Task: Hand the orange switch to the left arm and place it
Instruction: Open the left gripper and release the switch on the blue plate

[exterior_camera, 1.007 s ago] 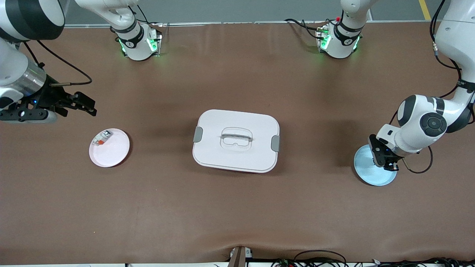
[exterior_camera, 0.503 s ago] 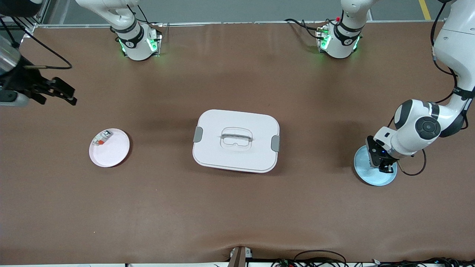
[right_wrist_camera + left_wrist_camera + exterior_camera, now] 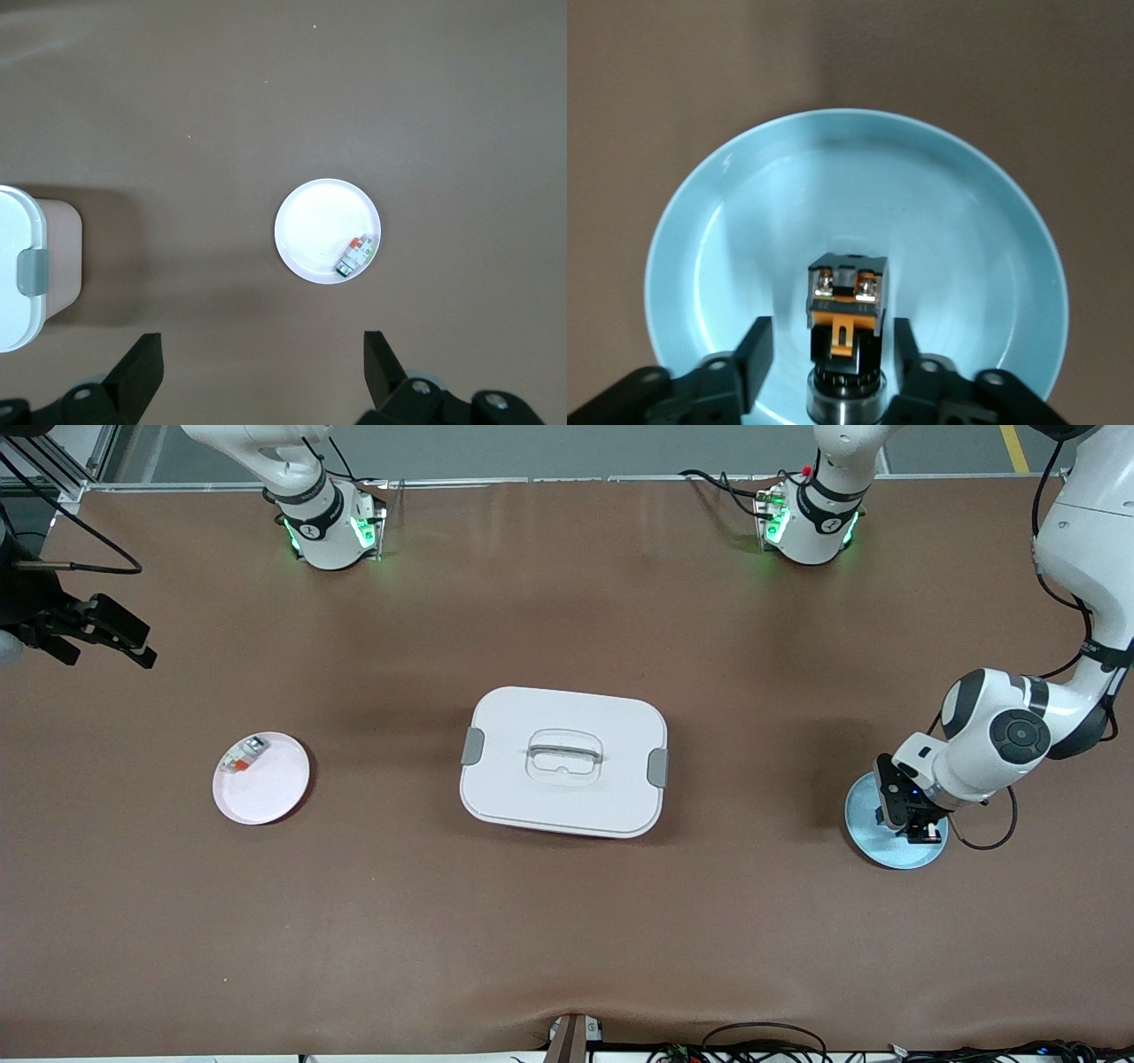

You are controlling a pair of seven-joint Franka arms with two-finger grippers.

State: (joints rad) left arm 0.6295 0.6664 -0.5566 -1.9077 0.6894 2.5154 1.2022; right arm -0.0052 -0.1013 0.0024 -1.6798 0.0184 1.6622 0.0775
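Observation:
The orange switch, a small black block with an orange middle, stands on a light blue plate toward the left arm's end of the table. My left gripper is low over this plate. It is open, with one finger on each side of the switch and a gap at both. In the front view my left gripper hides the switch. My right gripper is open and empty, high over the right arm's end of the table. The white lidded box sits mid-table between the arms.
A pale pink plate toward the right arm's end holds a white-grey piece with a red-orange tab. The right wrist view shows this plate, the piece and one end of the box. Cables lie at the table's near edge.
My right gripper has drawn back from near the pink plate toward the right arm's end of the table. My left gripper has settled lower over the blue plate.

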